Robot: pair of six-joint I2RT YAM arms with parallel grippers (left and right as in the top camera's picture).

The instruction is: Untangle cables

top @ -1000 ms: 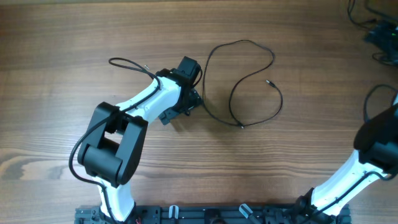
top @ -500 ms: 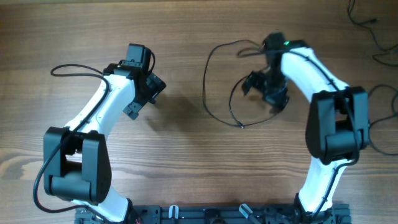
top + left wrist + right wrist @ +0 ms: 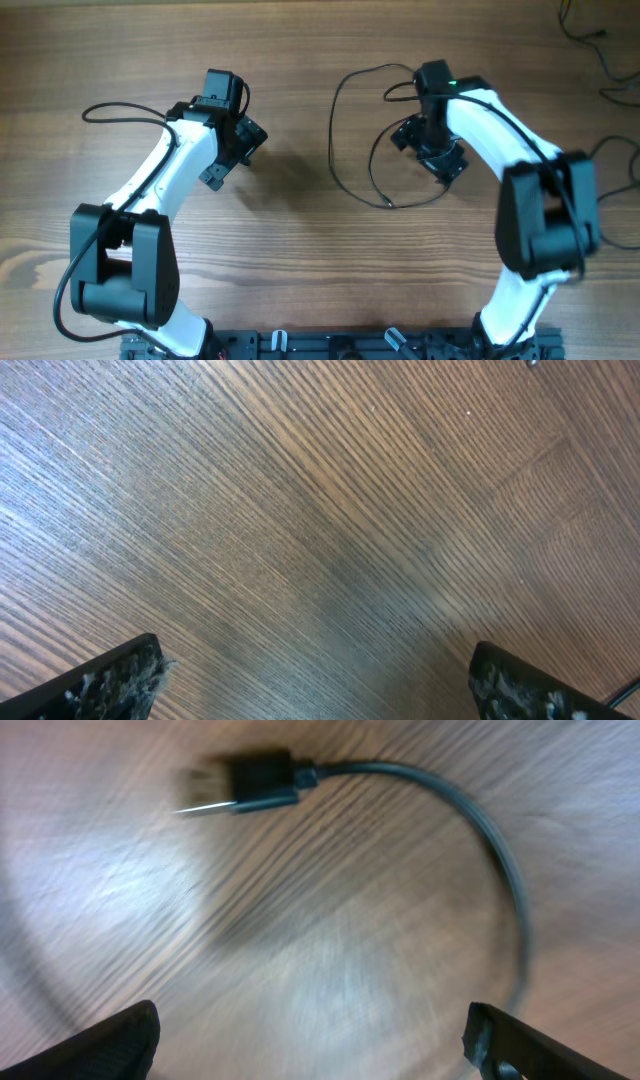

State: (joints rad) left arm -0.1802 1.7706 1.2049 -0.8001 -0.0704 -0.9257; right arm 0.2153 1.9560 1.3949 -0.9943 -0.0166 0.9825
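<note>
Thin black cable (image 3: 332,130) lies loose on the wooden table (image 3: 300,260), in open loops directly under and around the right gripper (image 3: 427,145). One wide arc swings out on the side facing the left arm, and a smaller loop curls back below the gripper. No tight knot is visible, though the strands seem to cross near the gripper, which hides that spot. In the right wrist view the jaws are spread wide with nothing between them, hovering over a small plug tip (image 3: 250,782) and the curved cord running from it; the view is blurred. The left gripper (image 3: 232,150) is well apart from the right gripper, also spread wide and empty, with only bare wood in its wrist view. Handling judgement: the cord looks very light, limp and thin, so it will drag and reshape rather than lift as a whole. It is also smooth enough to slip out of a loose pinch. The best hold is probably just behind the plug, where the moulded body gives the pads something thicker to bite. A second pinch mid-loop could then pull the strands apart. Fragility looks low, but avoid yanking at the plug joint.
</note>
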